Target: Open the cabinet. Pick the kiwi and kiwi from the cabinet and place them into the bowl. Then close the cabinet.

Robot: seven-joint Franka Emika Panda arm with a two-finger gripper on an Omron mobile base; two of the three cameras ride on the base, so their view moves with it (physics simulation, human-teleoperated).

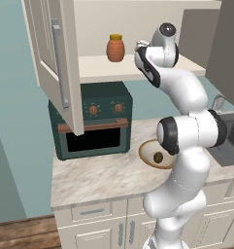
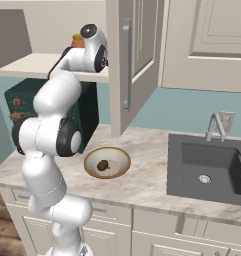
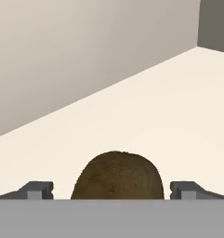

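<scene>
On the marble bench [image 2: 142,185] nearest the base sits the bowl [image 2: 107,162], tan-rimmed, with one kiwi [image 2: 102,165] lying inside it, a little left of the bowl's middle in the right base view. To its right in that view the dark sink [image 2: 207,170] is let into the bench, with a faucet [image 2: 215,126] behind it. To the left of the bowl stands the dark green toaster oven [image 1: 91,121], against the wall and under the cabinet [image 1: 53,58].

The cabinet's doors stand open, each grey bar handle [image 2: 126,65] swung out toward the room. The arm reaches up and into the cabinet, over its pale shelf [image 3: 169,107]. In the hand view the gripper [image 3: 112,189] is spread wide, released, with its two finger tips [image 3: 38,189] standing apart on either side of the second kiwi [image 3: 117,176], which rests on the shelf between them; whether the tips touch it cannot be told. Farther back on the same shelf, toward the rear wall, stands an orange-brown jar [image 1: 115,48] with a yellow lid.
</scene>
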